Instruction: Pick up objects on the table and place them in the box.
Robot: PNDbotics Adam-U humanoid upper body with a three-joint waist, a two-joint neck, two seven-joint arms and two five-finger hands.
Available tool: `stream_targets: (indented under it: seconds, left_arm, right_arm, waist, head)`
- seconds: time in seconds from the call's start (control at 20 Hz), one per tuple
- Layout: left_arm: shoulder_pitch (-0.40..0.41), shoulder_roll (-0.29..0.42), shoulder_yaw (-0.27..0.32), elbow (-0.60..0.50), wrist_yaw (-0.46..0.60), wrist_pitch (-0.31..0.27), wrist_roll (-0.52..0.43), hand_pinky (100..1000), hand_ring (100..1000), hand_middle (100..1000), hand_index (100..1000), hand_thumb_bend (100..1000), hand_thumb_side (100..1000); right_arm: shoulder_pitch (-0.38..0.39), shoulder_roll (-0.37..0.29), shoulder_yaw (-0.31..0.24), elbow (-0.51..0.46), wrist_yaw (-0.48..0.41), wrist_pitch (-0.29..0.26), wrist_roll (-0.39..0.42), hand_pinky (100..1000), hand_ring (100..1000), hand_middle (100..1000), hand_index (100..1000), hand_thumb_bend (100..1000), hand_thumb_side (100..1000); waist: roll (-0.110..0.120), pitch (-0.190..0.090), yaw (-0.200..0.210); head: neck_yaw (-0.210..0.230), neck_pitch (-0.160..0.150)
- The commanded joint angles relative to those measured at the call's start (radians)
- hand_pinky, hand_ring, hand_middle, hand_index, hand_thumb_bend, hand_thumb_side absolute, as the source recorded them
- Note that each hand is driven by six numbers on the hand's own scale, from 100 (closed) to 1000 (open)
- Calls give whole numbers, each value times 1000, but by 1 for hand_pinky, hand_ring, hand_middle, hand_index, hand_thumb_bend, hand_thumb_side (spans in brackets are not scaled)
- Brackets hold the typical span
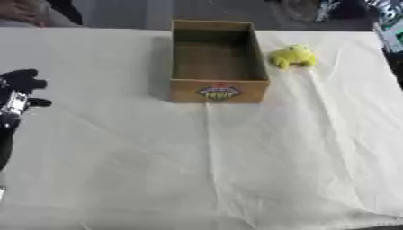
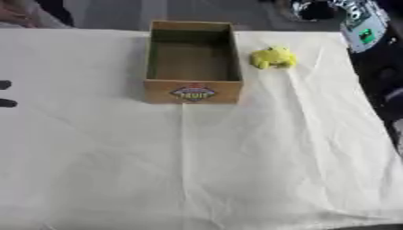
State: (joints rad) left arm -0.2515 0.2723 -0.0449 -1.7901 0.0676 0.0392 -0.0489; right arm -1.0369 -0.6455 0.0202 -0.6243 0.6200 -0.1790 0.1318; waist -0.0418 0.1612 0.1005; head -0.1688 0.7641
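Yellow soft toy (image 1: 293, 55) sits on the white worktop (image 1: 236, 170), just beside the box (image 1: 219, 63) at its 3 o'clock. I should reach it from the side, then lift it over the box wall. My left robot hand (image 1: 17, 92) shows at 9 o'clock in the left eye view, fingers open, holding nothing. The right eye view shows only its fingertips. I can see my right robot hand at the top right of the right eye view.

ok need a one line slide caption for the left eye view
Open cardboard box on white cloth, yellow toy beside it, left hand at the view's left edge.
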Motion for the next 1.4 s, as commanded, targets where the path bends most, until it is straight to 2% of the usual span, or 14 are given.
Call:
stream_targets:
  seconds: [0.05, 0.3, 0.5, 0.95, 1.15, 1.4]
  left_arm:
    - [-13, 12, -1, -25, -2, -1, -5, 635, 787, 591, 755, 298, 614]
    - [-15, 11, -4, -24, -1, -1, -8, 634, 786, 591, 754, 300, 614]
    - [-18, 10, -6, -24, -1, -1, -10, 634, 786, 590, 754, 301, 614]
    - [-26, 10, -5, -26, -1, -1, -12, 634, 786, 590, 754, 305, 612]
    - [-28, 9, -6, -27, -1, -2, -12, 634, 786, 589, 754, 306, 612]
    - [-29, 9, -6, -28, -2, -2, -13, 634, 785, 589, 754, 306, 613]
  right_arm:
    - [-14, -22, 2, 0, 95, -18, 64, 836, 994, 879, 917, 240, 314]
    - [-11, -16, 1, 2, 212, -29, 139, 872, 1000, 904, 925, 310, 350]
    - [-7, -12, -5, 1, 265, -34, 172, 885, 1000, 916, 931, 328, 362]
    - [6, -5, -7, 12, 328, -37, 232, 901, 1000, 939, 943, 378, 391]
    - [11, -4, -12, 17, 328, -34, 237, 898, 1000, 933, 943, 366, 363]
    - [17, -5, -12, 21, 328, -30, 235, 897, 1000, 932, 942, 371, 386]
  waist:
    - [2, -13, 1]
    - [0, -12, 6]
    - [-4, -9, 13]
    - [-11, -3, 34]
    - [-12, -1, 41]
    - [-13, 3, 47]
  head:
    - [-4, 6]
    - [-15, 6]
    - [-25, 6]
    - [-30, 6]
    - [-30, 6]
    - [-32, 6]
